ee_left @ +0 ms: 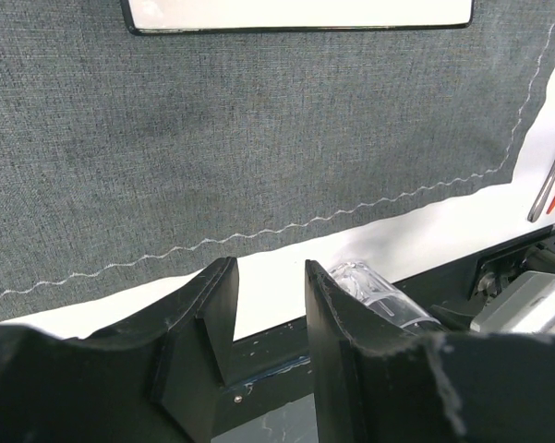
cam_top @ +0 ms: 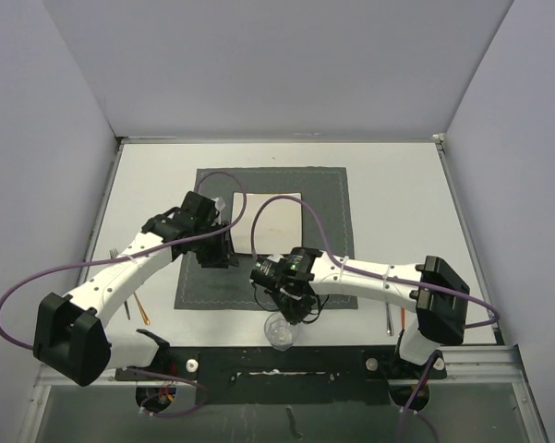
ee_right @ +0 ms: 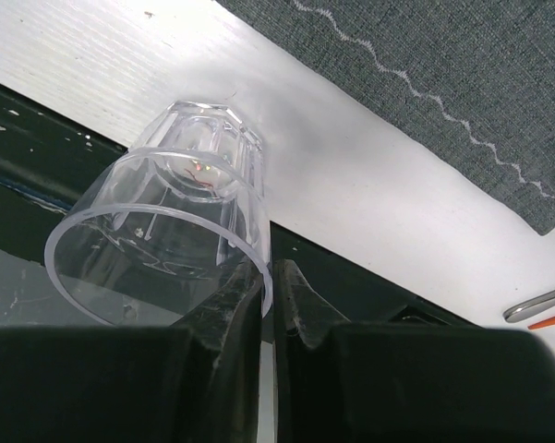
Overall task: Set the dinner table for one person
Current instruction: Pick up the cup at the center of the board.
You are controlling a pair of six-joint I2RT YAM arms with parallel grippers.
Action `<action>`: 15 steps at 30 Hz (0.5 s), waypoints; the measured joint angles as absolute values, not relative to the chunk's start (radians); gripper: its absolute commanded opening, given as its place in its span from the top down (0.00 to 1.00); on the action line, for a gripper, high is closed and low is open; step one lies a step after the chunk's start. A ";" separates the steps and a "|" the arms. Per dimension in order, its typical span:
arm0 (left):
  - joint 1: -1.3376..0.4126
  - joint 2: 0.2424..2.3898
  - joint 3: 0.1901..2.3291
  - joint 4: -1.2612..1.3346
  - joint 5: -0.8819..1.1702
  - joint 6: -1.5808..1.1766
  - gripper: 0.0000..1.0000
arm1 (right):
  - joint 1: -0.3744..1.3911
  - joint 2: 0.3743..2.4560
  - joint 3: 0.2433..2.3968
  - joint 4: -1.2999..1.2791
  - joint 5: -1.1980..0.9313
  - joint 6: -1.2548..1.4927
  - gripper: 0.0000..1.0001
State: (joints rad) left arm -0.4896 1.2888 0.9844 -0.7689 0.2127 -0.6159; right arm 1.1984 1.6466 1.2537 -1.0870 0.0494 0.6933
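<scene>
A clear faceted glass (ee_right: 166,231) leans at the front edge of the white dinner table (cam_top: 397,203), by the black rail. My right gripper (ee_right: 270,277) is shut on the glass's rim, one finger inside and one outside. From above, the glass (cam_top: 280,330) sits just below the right gripper (cam_top: 291,309). My left gripper (cam_top: 220,247) hovers over the left part of the dark grey placemat (cam_top: 323,198). In its wrist view the left gripper (ee_left: 270,286) is open with nothing between its fingers, and the glass (ee_left: 379,286) shows behind the right finger.
A white rectangular plate (cam_top: 275,224) with a dark rim lies on the placemat. Cutlery (cam_top: 126,305) and an orange stick (cam_top: 140,309) lie left of the mat. More cutlery (cam_top: 389,318) and an orange piece (cam_top: 402,317) lie to the right. The black rail (ee_left: 268,355) runs along the front.
</scene>
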 measured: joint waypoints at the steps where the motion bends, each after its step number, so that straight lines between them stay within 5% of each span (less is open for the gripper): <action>1: -0.487 1.288 0.982 -0.768 0.213 -0.616 0.67 | 1.198 1.645 1.254 -1.084 0.050 0.694 1.00; 15: -0.465 1.288 0.960 -0.767 0.221 -0.616 0.67 | 1.197 1.621 1.327 -1.124 0.101 0.696 1.00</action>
